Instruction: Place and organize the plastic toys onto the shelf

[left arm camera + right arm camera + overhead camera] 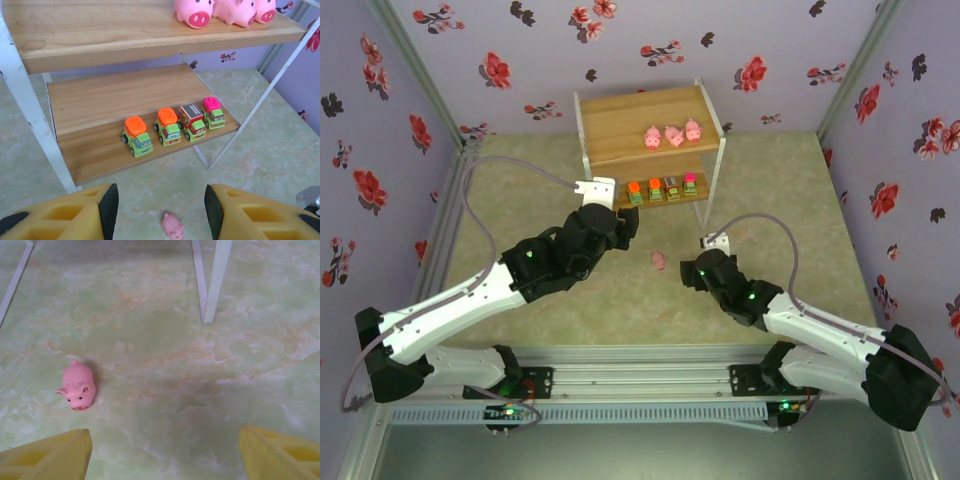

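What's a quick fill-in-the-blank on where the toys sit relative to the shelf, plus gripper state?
The top board of the two-tier light wooden shelf carries ___ pink plastic pigs.
The four small green toy trucks stand in a row on its ___ board.
___ more pink pig lies on the pale green marbled tabletop.
The left gripper and right gripper both stand ___, holding nothing.
Missing words: three; lower; One; open.

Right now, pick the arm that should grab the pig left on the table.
Right, probably. The right gripper, open, points down at the table, the pig just ahead, slightly off centre. The left gripper, also open, faces the shelf.
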Controlling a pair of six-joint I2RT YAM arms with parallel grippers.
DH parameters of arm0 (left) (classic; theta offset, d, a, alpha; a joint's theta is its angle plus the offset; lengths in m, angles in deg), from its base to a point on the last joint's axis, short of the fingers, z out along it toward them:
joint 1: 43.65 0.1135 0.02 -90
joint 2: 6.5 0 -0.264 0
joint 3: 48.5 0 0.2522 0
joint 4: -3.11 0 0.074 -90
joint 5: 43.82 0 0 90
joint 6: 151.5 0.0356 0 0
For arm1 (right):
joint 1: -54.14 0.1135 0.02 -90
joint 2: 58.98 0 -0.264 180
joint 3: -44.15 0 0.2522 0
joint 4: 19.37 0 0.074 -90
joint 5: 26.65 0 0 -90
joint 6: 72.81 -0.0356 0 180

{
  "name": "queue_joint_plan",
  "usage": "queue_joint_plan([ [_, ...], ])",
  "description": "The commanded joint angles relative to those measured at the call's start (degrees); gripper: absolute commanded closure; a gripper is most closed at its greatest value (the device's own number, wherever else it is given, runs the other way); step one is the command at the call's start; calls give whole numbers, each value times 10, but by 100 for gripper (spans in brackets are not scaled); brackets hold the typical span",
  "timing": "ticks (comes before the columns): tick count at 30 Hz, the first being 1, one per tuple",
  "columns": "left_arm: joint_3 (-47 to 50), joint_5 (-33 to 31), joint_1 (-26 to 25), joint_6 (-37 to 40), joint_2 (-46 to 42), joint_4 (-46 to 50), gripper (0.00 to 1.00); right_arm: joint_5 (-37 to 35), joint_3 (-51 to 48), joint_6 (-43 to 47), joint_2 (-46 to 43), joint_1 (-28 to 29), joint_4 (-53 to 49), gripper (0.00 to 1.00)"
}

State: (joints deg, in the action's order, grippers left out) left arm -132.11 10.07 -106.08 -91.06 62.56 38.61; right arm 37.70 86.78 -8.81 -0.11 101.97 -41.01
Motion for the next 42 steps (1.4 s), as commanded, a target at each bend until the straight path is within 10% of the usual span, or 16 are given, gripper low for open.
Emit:
queue_joint_plan([
  [1, 22, 6, -9, 17, -14, -25, 47, -51, 18, -8, 11, 18, -13, 22],
  [42, 256, 15, -43, 13, -96, -112, 41, -121, 58, -65, 109, 91, -31, 20],
])
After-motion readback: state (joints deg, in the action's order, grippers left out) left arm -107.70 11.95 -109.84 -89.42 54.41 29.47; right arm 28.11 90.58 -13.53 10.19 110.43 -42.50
